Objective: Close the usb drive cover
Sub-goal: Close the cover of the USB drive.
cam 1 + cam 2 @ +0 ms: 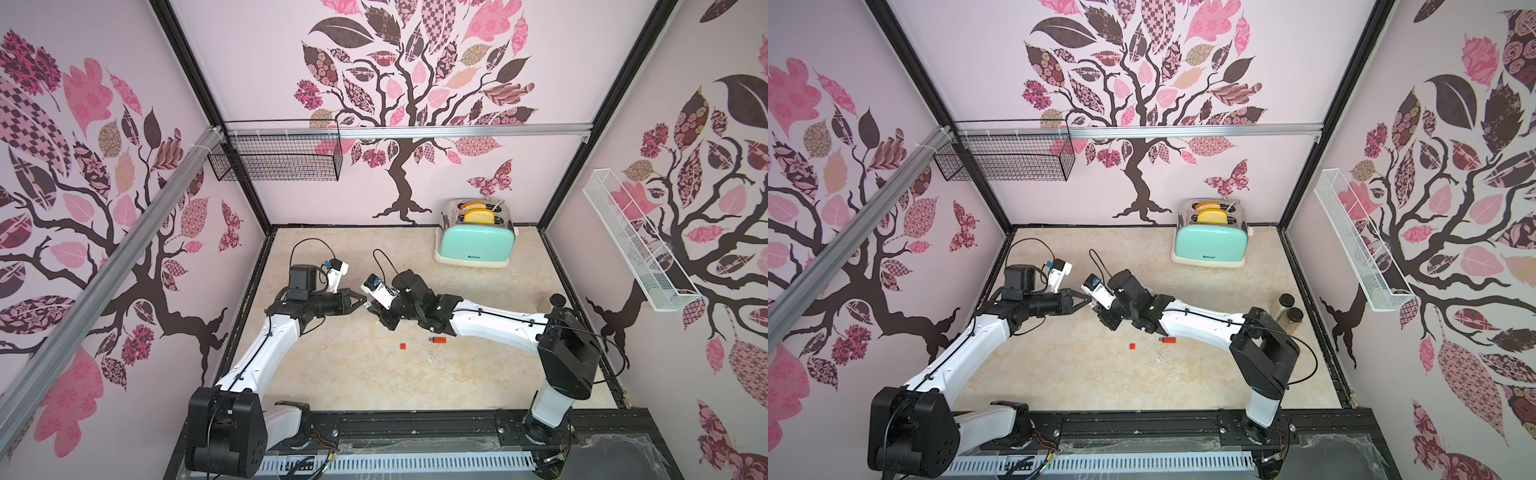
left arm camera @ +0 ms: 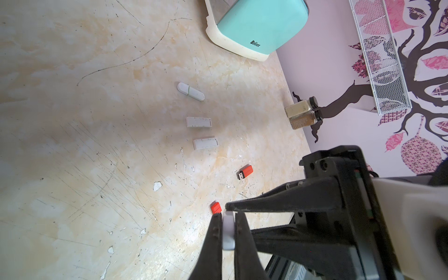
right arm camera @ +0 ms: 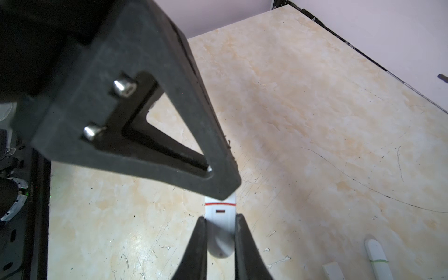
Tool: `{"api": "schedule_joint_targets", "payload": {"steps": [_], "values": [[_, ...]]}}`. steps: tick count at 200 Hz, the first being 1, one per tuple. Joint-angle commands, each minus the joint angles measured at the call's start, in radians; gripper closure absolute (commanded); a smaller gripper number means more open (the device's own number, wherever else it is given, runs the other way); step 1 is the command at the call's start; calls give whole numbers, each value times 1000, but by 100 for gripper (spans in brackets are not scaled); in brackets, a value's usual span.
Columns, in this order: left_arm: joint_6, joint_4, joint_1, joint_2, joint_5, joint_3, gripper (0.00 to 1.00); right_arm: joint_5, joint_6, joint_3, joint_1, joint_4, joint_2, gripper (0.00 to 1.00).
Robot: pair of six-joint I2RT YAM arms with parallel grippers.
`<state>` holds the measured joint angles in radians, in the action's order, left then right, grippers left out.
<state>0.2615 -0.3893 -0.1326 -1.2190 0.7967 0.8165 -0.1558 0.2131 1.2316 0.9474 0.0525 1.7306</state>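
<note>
Beige marble tabletop (image 1: pixel 353 374), tree-patterned walls (image 1: pixel 270 62)

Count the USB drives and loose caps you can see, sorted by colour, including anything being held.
White USB drives lying loose: 3
White drive with a red stripe, held off the surface: 1
Red drive, connector bare: 1
Red loose cap: 1
Total: 6

R-wrist view: wht usb drive (image 3: pixel 220 214) half hidden behind blurred left tool (image 3: pixel 224 189); L-wrist view: toaster (image 2: pixel 257 24) cut off.
</note>
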Motion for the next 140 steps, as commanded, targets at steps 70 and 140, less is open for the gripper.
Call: {"api": "schedule_joint_targets", "payload": {"steps": [70,140], "values": [[-18,-108,-1,77,30,-46,65,-9,-21,-37,-42,-217,-45,100],[-65,-130,87,127,5,-47,35,13,54,-208,-170,-97,-134,100]]}}
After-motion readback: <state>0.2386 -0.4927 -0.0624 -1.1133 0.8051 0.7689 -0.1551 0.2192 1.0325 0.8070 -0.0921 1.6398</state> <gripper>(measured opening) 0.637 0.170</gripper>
